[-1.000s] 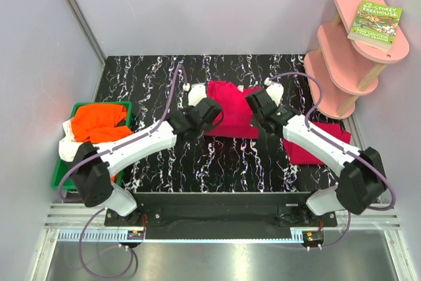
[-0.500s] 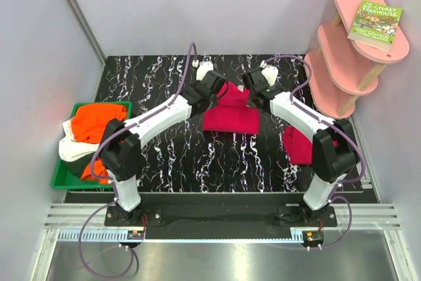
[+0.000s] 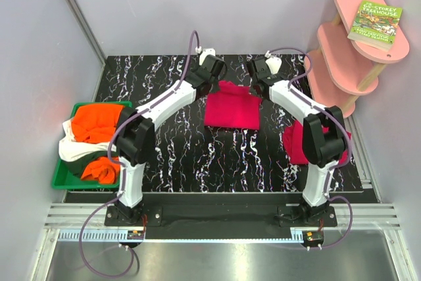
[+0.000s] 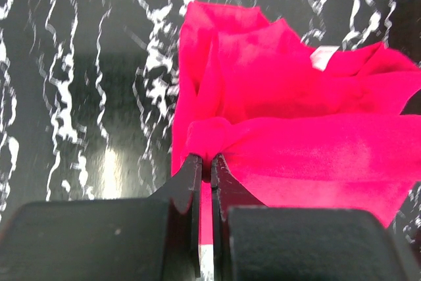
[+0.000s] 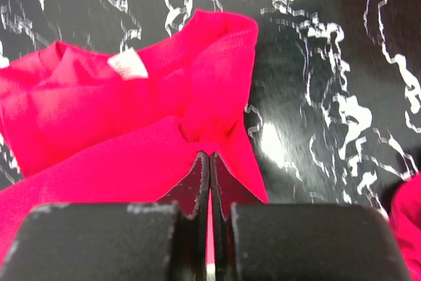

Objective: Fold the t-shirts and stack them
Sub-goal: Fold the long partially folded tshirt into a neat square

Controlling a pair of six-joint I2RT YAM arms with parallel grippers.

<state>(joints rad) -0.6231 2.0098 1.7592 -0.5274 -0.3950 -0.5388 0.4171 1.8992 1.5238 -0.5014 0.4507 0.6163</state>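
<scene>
Black marbled table (image 3: 164,143) fills the top view, with a pink shelf (image 3: 342,64) at its far right corner. A green tray (image 3: 59,179) at the left edge holds an orange shirt (image 3: 99,123) and a white shirt (image 3: 69,149), heaped and unfolded. A folded shirt (image 3: 294,146), crimson, lies at the right, partly under the right arm.

The shirt (image 3: 231,111) being worked, also crimson, lies mid-table toward the far side, half folded. Both arms reach out to its far edge. The left gripper (image 4: 205,159) is clamped on a bunched pinch of cloth at the far left corner, and the right gripper (image 5: 209,156) is clamped likewise on the far right corner. A white label (image 5: 128,64) shows on the layer below, between the two pinches.

Each pinch looks thin and sits at the very fingertips, so a corner could slip free if the arms pull apart or lift unevenly. That would skew the fold. Cloth gathered into a bunch may also set a crease once it is laid flat.

I judge the long axis to run left to right, parallel to the line between the grippers. The neck end seems to face the far edge.
</scene>
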